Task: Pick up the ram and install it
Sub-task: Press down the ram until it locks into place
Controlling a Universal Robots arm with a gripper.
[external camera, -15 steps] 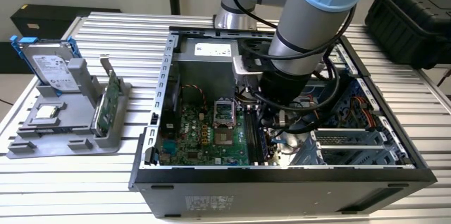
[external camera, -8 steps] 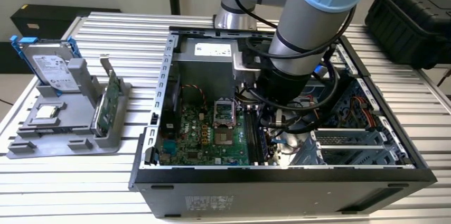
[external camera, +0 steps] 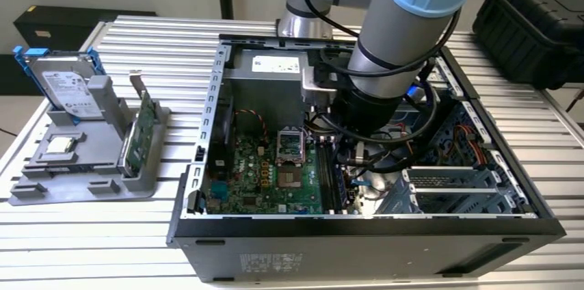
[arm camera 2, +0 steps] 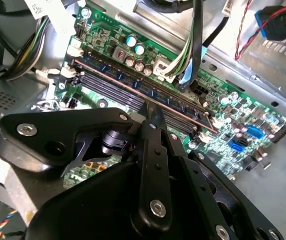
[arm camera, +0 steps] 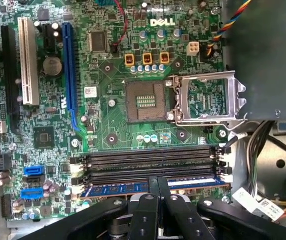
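The ram (arm camera: 195, 181) is a long blue-green stick standing in the memory slot nearest my gripper on the green motherboard (arm camera: 108, 125). In the second wrist view the ram (arm camera 2: 110, 79) runs edge-up between its white end clips. My gripper (arm camera: 158, 181) is shut, its two black fingers pressed together. Their tips (arm camera 2: 150, 110) rest on the stick's top edge near its middle, not clamped around it. The other memory slots (arm camera: 147, 160) beside it are empty. In the exterior view the arm (external camera: 392, 57) reaches down into the open computer case (external camera: 365, 235).
The open processor socket (arm camera: 145, 102) and its raised metal frame (arm camera: 207, 97) lie beyond the slots. Cable bundles (arm camera 2: 187, 55) hang close to the ram. At the exterior view's left a grey stand (external camera: 82, 167) holds a hard drive (external camera: 68, 85) and a green card (external camera: 137, 136).
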